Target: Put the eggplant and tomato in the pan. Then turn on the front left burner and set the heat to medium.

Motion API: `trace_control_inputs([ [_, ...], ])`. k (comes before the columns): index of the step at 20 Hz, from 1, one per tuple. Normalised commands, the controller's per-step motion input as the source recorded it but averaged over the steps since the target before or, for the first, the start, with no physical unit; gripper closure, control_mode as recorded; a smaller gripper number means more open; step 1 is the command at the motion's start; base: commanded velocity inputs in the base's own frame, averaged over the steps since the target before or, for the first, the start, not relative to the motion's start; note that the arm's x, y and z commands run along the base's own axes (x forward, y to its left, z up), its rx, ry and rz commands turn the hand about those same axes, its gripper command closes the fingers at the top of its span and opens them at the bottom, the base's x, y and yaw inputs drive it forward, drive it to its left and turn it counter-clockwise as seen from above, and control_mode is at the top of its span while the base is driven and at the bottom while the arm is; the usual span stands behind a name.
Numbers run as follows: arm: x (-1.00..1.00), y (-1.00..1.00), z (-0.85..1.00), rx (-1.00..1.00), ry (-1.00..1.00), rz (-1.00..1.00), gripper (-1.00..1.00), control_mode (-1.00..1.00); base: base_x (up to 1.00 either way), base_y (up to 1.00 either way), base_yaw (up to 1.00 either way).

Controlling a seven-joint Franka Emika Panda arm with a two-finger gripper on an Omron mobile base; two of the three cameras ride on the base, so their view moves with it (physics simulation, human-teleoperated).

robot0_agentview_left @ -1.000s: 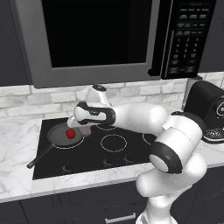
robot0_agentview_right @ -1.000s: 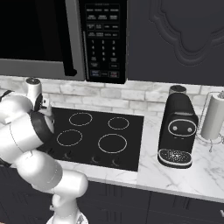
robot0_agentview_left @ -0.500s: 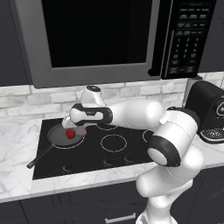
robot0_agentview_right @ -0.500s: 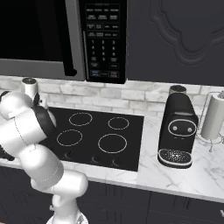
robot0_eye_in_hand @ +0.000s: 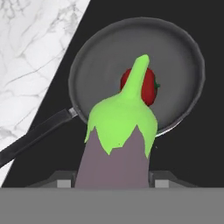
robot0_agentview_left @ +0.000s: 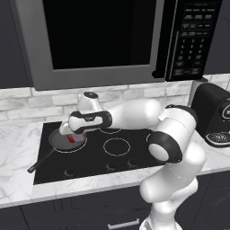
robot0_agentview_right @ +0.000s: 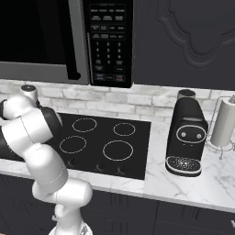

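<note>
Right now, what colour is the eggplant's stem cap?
Bright green, on the eggplant held over the pan; clearest in the hand view.

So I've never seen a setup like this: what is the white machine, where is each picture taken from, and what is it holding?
It is a white robot arm on a mobile base, in a rendered kitchen. Two pictures come from cameras behind the arm, left and right. The third looks along the gripper. Its jaws are shut on the eggplant, stem end forward, above the pan. The tomato already lies in the pan, which sits on the black cooktop under a microwave. A coffee machine stands on the counter.
</note>
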Motion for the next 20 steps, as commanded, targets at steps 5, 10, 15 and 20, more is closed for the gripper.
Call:
trace_control_inputs([
  [5,0.15,0.12,0.0,0.0,0.0,0.0,1.0,-1.0,0.0,0.0,0.0],
  [10,0.27,0.14,0.0,-0.02,0.0,0.0,1.0,-1.0,0.0,0.0,0.0],
  [15,0.33,0.18,0.0,-0.03,0.0,0.0,1.0,-1.0,0.0,0.0,0.0],
  [20,0.21,0.21,0.0,-0.02,0.0,0.0,1.0,-1.0,0.0,0.0,0.0],
])
